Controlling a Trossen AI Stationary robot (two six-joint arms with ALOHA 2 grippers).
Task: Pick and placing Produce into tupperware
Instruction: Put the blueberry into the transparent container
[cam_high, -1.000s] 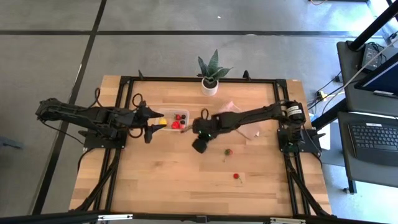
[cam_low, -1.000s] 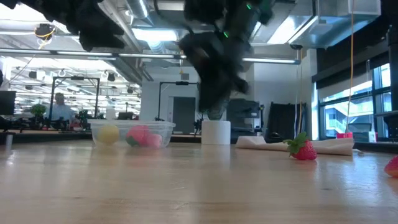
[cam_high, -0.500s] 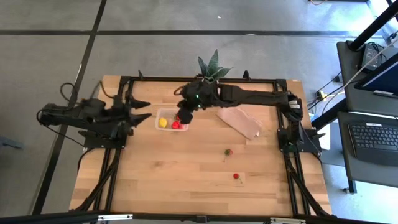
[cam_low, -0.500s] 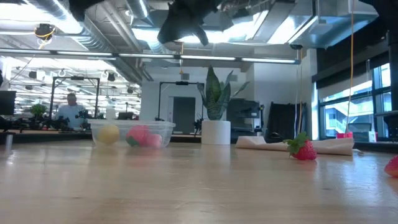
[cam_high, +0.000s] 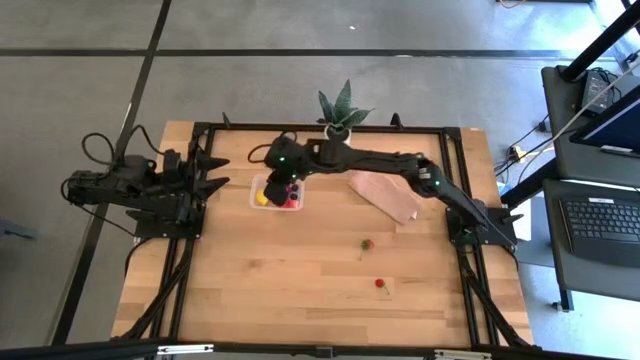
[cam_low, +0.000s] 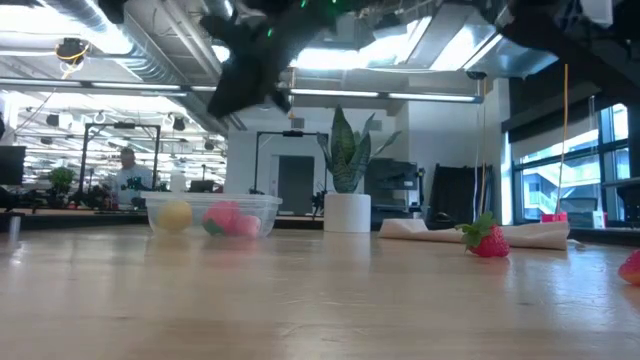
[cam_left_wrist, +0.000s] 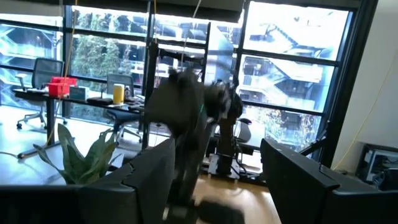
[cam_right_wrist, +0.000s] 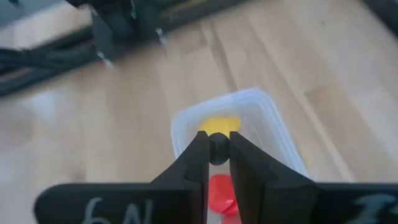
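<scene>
The clear tupperware (cam_high: 256, 186) stands left of the table's middle, near the far edge, with a yellow piece (cam_right_wrist: 217, 124), a red piece (cam_right_wrist: 219, 190) and a pink piece (cam_low: 228, 218) inside. My right gripper (cam_right_wrist: 217, 163) moves above it, shut on a small dark berry (cam_right_wrist: 218, 148). At the table's left edge my left gripper (cam_high: 215, 170) is open, holds nothing and points across the table. Two red strawberries (cam_high: 367, 243) (cam_high: 380, 284) lie on the bare wood right of the middle. My right gripper pinches the dark berry (cam_right_wrist: 218, 148) between its two fingertips (cam_right_wrist: 200, 155), one on each side. The fingers slant downward from the table's right side. The berry is lifted clear, over the tupperware's open top.
A potted green plant (cam_high: 340, 120) stands at the far edge, close behind the tupperware. A pink cloth lies right of the tupperware. The near half of the table is bare wood apart from the two strawberries.
My right gripper has risen and swung from the table's middle toward the far left, still moving above the tupperware with its fingers still shut. My left gripper has drawn back from beside the tupperware toward the table's left edge and tipped upward.
</scene>
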